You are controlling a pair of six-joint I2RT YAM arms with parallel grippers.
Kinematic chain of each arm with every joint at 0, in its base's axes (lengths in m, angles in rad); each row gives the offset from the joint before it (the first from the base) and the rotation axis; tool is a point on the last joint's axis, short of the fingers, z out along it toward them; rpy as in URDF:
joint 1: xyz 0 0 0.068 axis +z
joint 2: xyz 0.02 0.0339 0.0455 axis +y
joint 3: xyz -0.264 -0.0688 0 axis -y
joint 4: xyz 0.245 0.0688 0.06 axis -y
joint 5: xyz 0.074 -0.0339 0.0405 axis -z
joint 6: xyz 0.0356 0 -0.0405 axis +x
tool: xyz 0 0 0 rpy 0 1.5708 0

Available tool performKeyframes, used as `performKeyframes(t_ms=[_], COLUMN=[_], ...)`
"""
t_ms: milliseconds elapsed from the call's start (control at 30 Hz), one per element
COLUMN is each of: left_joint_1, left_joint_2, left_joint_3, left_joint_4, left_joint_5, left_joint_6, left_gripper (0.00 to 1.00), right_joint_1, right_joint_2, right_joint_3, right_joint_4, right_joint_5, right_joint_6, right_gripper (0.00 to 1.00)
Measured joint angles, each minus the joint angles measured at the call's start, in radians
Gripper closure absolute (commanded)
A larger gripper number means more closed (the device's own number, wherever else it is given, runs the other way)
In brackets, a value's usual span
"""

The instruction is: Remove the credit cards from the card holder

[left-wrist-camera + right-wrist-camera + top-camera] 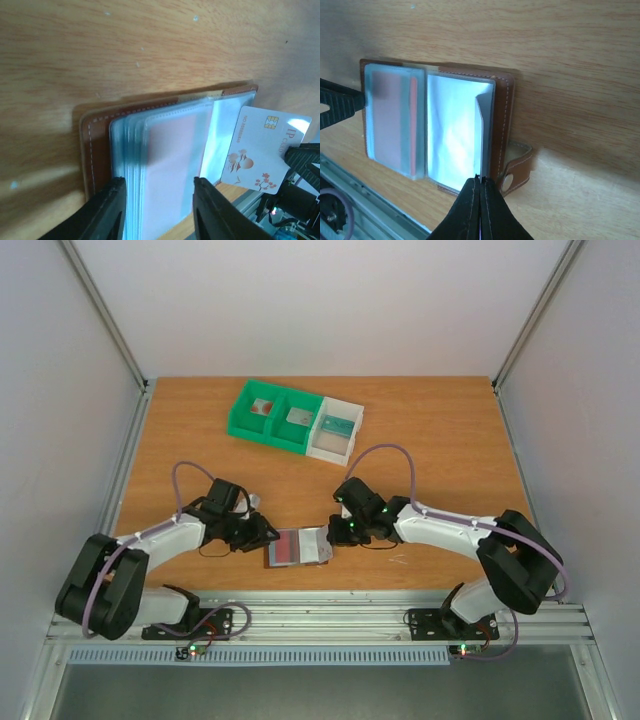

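Okay, right claw (480, 179) pinches the chip card (265, 150) above the card holder (507, 115) ahead, left claw (159, 182) spread astride the sleeves (132, 150); next we pull back.

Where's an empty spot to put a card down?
Bare wood: between the green and white plastic bins and the open brown leather card holder; also right of the bins. Crowded at the holder: left pincer, and right pincer pinching a white credit card.
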Motion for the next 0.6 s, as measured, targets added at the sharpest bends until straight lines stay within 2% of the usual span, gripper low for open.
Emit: performKeyframes(t_ms=[200,600], left_joint_1=[0.000,0.000], left_joint_2=[-0.119,-0.282], left_joint_3=[0.053,0.167], left_joint_4=[-0.112,-0.185], left_joint_5=[-0.007,0.169], left_joint_6=[0.023,0.062], left_gripper=[0.46,0.43], right_joint_1=[-0.001,-0.001], right_joint_2=[-0.051,-0.207], right_joint_3=[0.012,0.072], right_joint_4=[-0.013,-0.085], right_joint_5=[-0.056,-0.239], right_joint_6=[-0.050,-0.205], right_gripper=[0.99,0.99])
